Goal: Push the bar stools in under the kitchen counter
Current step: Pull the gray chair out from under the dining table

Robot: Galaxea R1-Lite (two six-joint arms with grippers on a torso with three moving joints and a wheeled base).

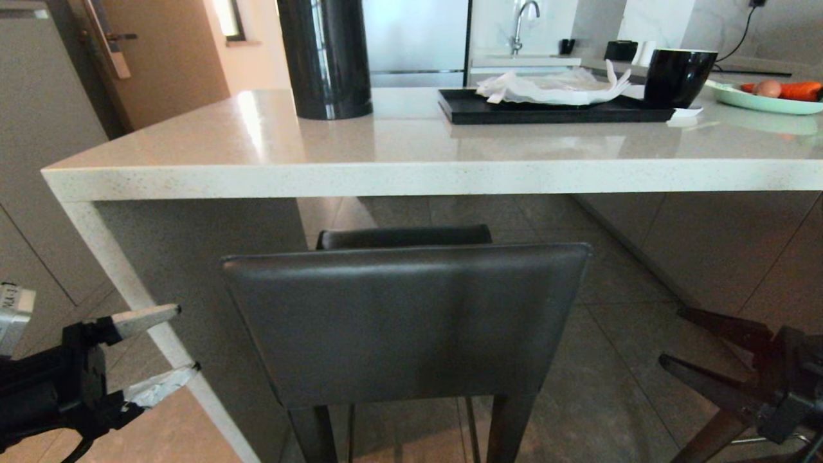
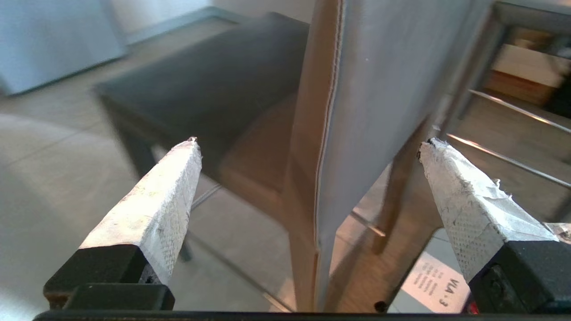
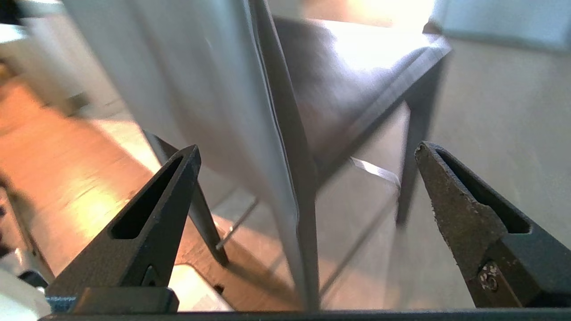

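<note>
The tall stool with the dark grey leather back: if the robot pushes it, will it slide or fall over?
The tall stool with the dark grey leather backrest would probably slide, since the tiled floor looks smooth. Pushed high on its back, it might tip a little on its slim dark legs. The backrest looks flat and stiff, so it likely won't bend much.

The counter (image 1: 411,168), a pale speckled stone slab with a matching slab leg at its left end, carries several things along its far side. A tall black cylinder (image 1: 325,58) stands left of centre. To its right lies a flat black tray (image 1: 546,110) with crumpled white paper (image 1: 553,87) on it. A black bowl (image 1: 678,77) stands at the tray's right end, and a pale green plate (image 1: 765,101) with a carrot (image 1: 794,90) sits at the far right. The grey tiled floor (image 1: 617,360) below carries a stool (image 1: 405,321), near and central, its backrest below the slab's edge.
</note>
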